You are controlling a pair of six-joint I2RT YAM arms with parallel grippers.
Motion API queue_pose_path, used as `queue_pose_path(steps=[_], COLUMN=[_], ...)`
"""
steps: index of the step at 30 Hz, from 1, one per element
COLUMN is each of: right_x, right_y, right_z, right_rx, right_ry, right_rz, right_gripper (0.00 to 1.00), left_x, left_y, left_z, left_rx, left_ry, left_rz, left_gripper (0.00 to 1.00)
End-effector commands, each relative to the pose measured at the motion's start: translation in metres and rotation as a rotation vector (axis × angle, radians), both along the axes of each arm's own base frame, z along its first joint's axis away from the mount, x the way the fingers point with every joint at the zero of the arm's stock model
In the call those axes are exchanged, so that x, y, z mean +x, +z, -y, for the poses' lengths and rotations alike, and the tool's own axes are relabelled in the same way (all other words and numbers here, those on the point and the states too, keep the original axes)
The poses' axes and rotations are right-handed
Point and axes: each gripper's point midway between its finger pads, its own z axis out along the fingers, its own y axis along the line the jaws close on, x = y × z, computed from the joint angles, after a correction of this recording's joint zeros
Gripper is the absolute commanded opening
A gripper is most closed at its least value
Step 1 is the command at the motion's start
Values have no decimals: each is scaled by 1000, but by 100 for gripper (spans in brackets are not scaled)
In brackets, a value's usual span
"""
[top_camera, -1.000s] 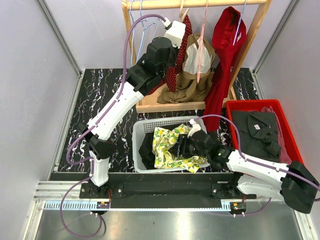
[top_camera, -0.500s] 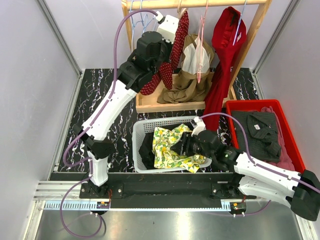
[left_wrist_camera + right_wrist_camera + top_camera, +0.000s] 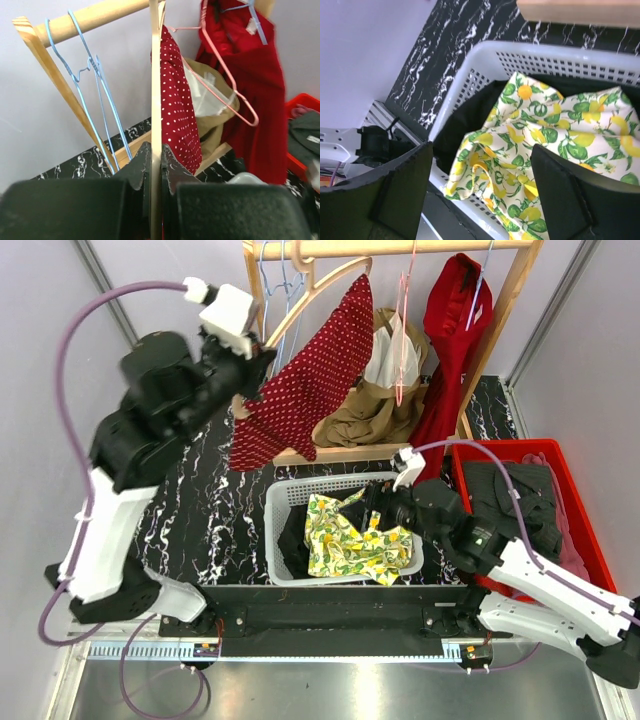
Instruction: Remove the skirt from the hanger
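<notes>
**Hanger swung out to the left, skirt spread open, right claw freed**

The left arm has risen high and swept to the left over the last second. The left gripper [image 3: 156, 156] is clamped on one arm of the wooden hanger [image 3: 335, 278], its jaws pinched tight against the wood. The hanger now tilts steeply, with its hook end up at the rail [image 3: 420, 248]. Whether the hook has come off the rail cannot be told.

The red dotted skirt [image 3: 298, 390] is on that hanger. A moment ago it was bunched against the tan garment at the rack. Now it hangs fanned out in the open, to the left of the other clothes and above the far-left corner of the white basket [image 3: 274, 530]. That leaves its lower edge free to be caught.

The right gripper [image 3: 480, 187] has risen and opened. Its jaws stand wide apart over the lemon-print cloth [image 3: 545, 130] in the basket, with nothing between them.

The skirt is not yet off. By my reading the right arm is now free to reach up, take the hem and pull it down. A one-sided pull risks dragging the hanger along with it.
</notes>
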Motion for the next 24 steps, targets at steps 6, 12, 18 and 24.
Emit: queue_pose_path(steps=[6, 12, 18, 24], right_x=[2, -11, -7, 1], right_y=[123, 148, 149, 149], right_z=[-14, -52, -85, -107], right_rx=[171, 366, 436, 433], right_ry=[75, 230, 318, 353], right_rz=[232, 253, 236, 228], right_gripper=[89, 89, 88, 88], left_x=[-72, -85, -87, -84], left_y=[34, 36, 31, 30], left_z=[17, 16, 13, 15], left_rx=[-66, -68, -71, -72], left_ry=[-349, -390, -388, -379], left_rz=[96, 98, 81, 76], left_gripper=[0, 0, 0, 0])
